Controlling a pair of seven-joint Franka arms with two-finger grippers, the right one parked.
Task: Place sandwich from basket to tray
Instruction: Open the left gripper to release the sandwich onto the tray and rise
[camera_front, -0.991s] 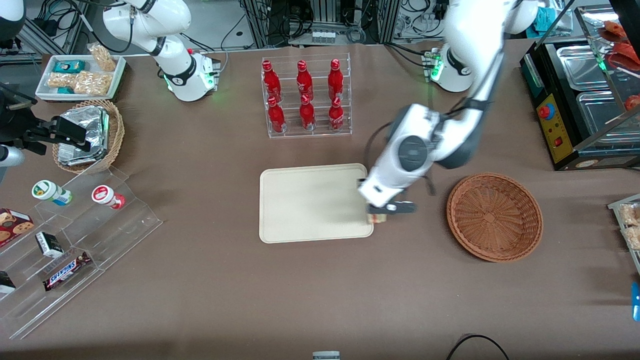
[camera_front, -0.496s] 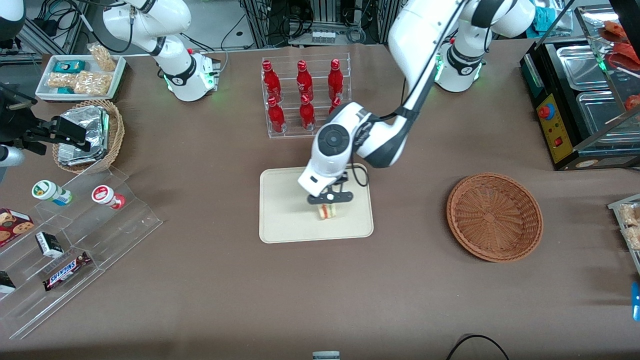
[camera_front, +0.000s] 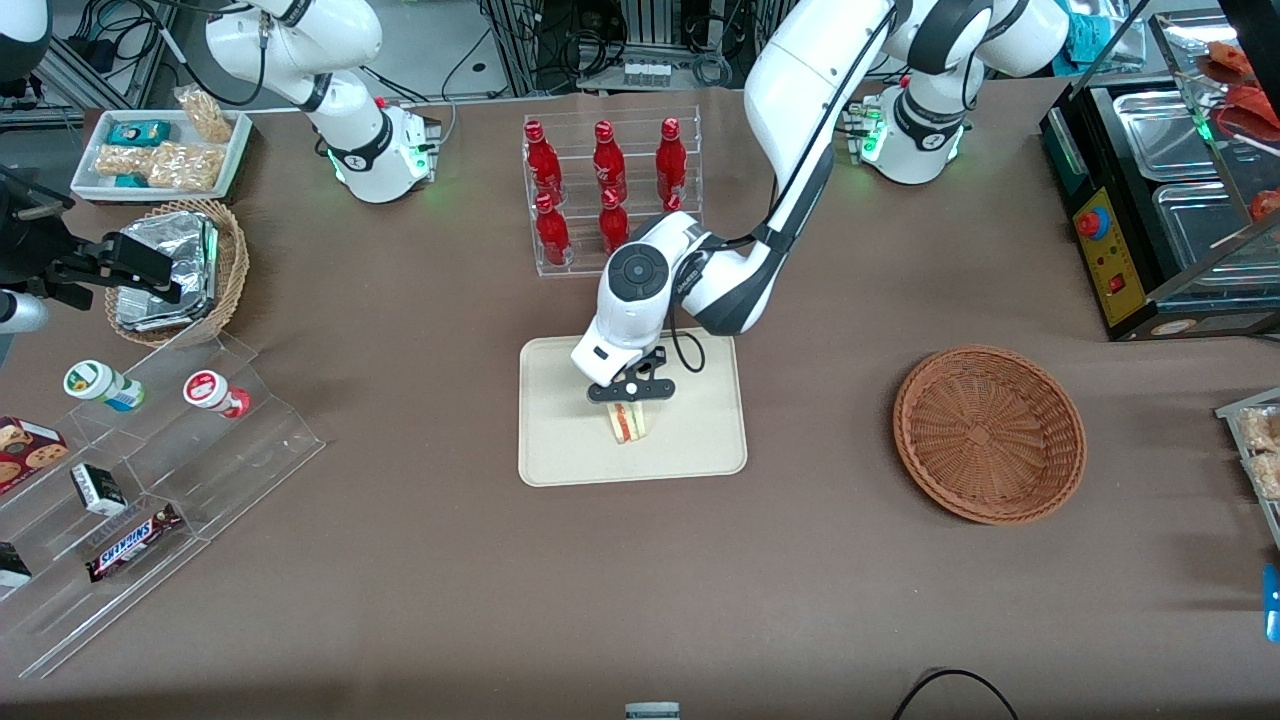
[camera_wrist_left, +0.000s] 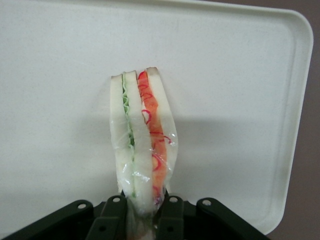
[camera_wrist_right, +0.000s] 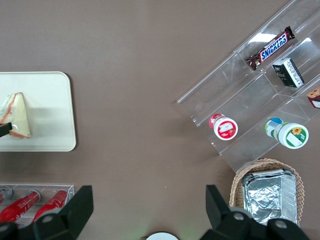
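Note:
My left gripper (camera_front: 629, 398) is shut on the sandwich (camera_front: 630, 424), a pale bread wedge with red-orange and green filling in clear wrap. It holds the sandwich over the middle of the cream-beige tray (camera_front: 560, 450). In the left wrist view the black fingers (camera_wrist_left: 111, 215) pinch the sandwich (camera_wrist_left: 142, 135) at its narrow end, with the tray (camera_wrist_left: 240, 75) under it. I cannot tell whether the sandwich touches the tray. The sandwich (camera_wrist_right: 15, 116) also shows in the right wrist view on or just above the tray (camera_wrist_right: 50, 110). The reddish-brown wicker basket (camera_front: 988, 433) lies empty toward the working arm's end.
A clear rack of red bottles (camera_front: 610, 195) stands farther from the front camera than the tray, close to my arm. Toward the parked arm's end are a clear stepped shelf with snacks (camera_front: 150, 470), a pale basket of foil packs (camera_front: 185, 268) and a white snack tray (camera_front: 160, 150).
My gripper has carried the sandwich from the tray's edge nearest the basket to above the tray's middle, and slightly lower.

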